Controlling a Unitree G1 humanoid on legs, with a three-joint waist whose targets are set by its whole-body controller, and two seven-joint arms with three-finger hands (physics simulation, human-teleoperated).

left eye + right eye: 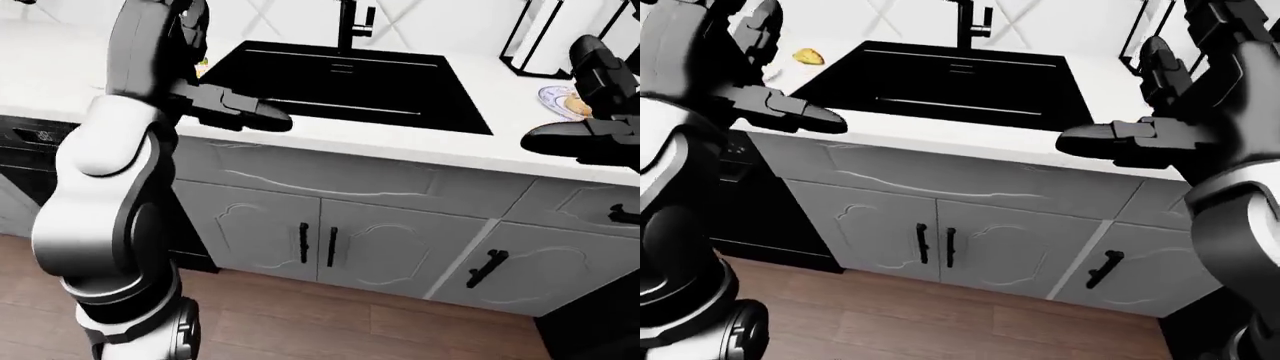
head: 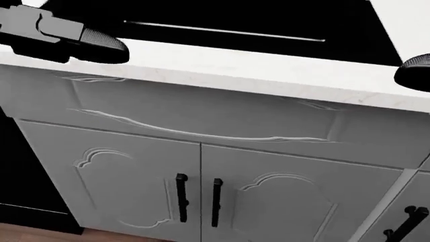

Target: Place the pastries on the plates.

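Inspector: Two hands, left hand (image 1: 235, 111) and right hand (image 1: 1120, 139), fingers extended, holding nothing.

Clerk: Pastries?

Inspector: One pastry (image 1: 808, 55) far left on the counter (image 1: 970, 139); another seemingly on the plate (image 1: 560, 101) far right. Judged: approach stage; next, reach left.

I see a black sink (image 1: 350, 86) sunk into the white counter (image 1: 420, 146), its black faucet (image 1: 355, 26) at the top. Below, grey cabinet doors (image 2: 201, 201) carry black handles (image 2: 181, 197) over a wood floor (image 1: 330, 322).
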